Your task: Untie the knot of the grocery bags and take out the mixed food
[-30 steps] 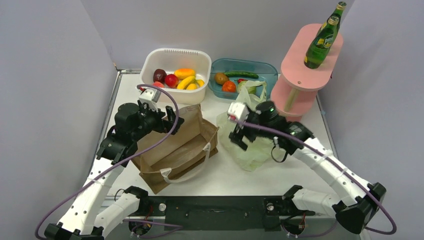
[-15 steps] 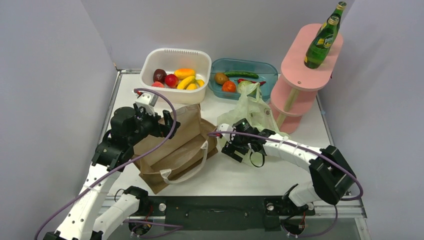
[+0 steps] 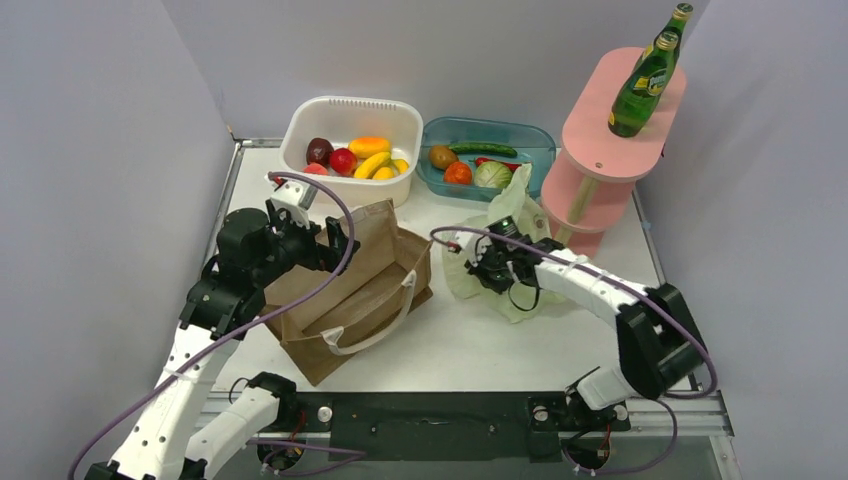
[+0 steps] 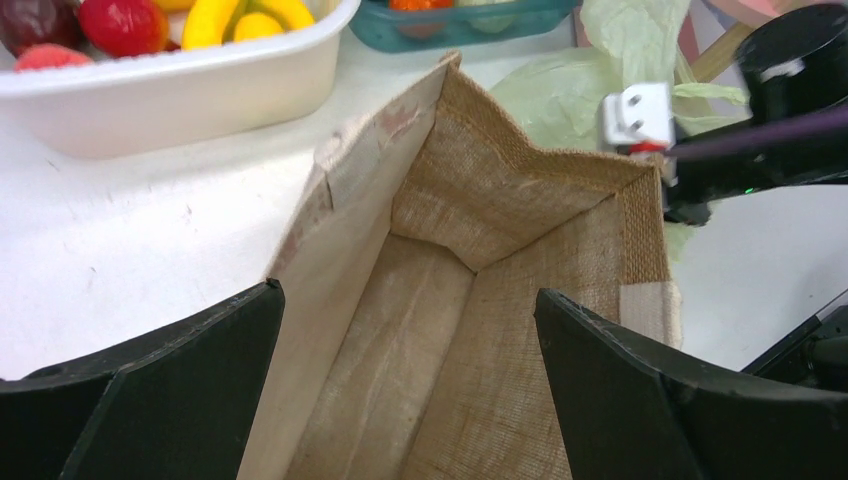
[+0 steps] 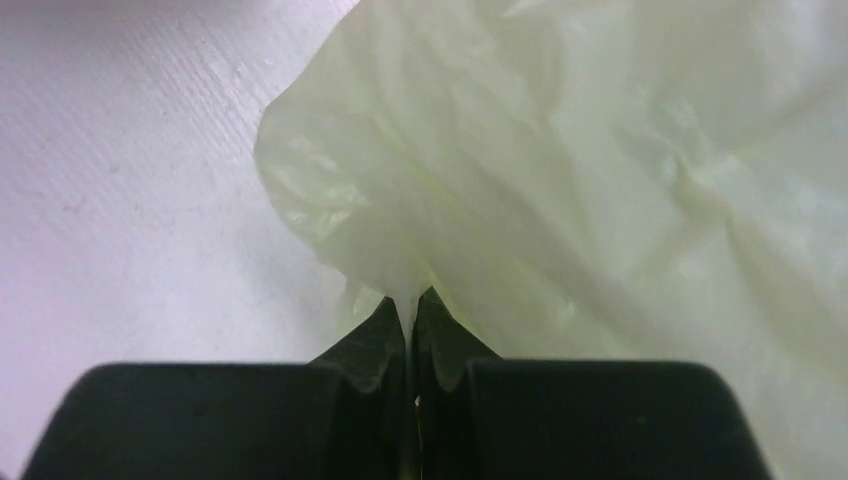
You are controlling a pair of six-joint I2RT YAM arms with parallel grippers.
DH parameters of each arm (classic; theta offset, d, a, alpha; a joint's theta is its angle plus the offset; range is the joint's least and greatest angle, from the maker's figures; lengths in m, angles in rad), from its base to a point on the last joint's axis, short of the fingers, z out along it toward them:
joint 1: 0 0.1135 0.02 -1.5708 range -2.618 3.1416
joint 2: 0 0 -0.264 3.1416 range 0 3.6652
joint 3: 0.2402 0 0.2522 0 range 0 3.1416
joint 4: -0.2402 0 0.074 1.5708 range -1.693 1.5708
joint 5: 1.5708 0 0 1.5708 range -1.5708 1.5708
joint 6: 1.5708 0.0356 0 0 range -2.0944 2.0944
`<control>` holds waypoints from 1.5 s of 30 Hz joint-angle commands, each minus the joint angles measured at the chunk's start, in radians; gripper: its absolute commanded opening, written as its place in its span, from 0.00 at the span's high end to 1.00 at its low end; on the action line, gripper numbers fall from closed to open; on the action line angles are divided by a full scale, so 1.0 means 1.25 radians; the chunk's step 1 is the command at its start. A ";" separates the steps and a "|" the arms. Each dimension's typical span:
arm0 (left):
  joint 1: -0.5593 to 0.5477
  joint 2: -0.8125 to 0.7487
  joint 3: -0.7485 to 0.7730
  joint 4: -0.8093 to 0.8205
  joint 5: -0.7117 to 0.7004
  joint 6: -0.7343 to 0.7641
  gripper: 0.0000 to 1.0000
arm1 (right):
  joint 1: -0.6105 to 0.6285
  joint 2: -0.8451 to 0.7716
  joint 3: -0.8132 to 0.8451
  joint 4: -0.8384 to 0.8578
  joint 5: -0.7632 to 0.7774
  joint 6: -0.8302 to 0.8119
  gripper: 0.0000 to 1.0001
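**Top view.** Brown paper bag (image 3: 350, 290): stiff, creased, lying tilted on the white surface (image 3: 470, 350) with its mouth open upward. 1 white loop handle hangs at the mouth. Left hand (image 3: 335, 240) sits at the bag's far rim. The plastic bag (image 3: 515, 205) is thin, crinkled, pale green and translucent. It lies just right of the paper bag, and 1 corner stands up beside the pink stand (image 3: 600, 110). Right hand (image 3: 490, 270) is low against its left side.

Along the far edge are a white tub (image 3: 300, 125) holding fruit, including a banana (image 3: 372, 163), and a teal tray (image 3: 530, 135) holding a cabbage (image 3: 492, 175). 2 green glass bottles are on the stand's top tier; their yellow labels are unreadable. A bare strip of surface runs along the near edge.

**Left wrist.** The black fingers (image 4: 160, 400) are spread wide, with the paper bag's mouth between them. The inner walls look coarse and woven, with a fold along the floor. Cannot tell whether either finger touches the rim.

**Right wrist.** The fingers (image 5: 370, 350) are pressed together, pinching a thin fold of the plastic bag. The film bunches into wrinkles above the pinch. Matte white surface lies to the left.
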 commanded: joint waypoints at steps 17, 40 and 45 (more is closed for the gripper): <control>-0.169 0.212 0.359 0.262 0.276 0.476 0.11 | -0.076 -0.325 0.517 0.067 -0.343 0.305 1.00; -0.495 0.203 0.267 0.408 0.028 0.573 0.55 | 0.321 -0.244 0.635 0.073 -0.234 -0.032 1.00; -0.493 0.164 0.241 0.413 -0.083 0.561 0.96 | 0.323 -0.277 0.600 0.153 -0.153 -0.016 0.88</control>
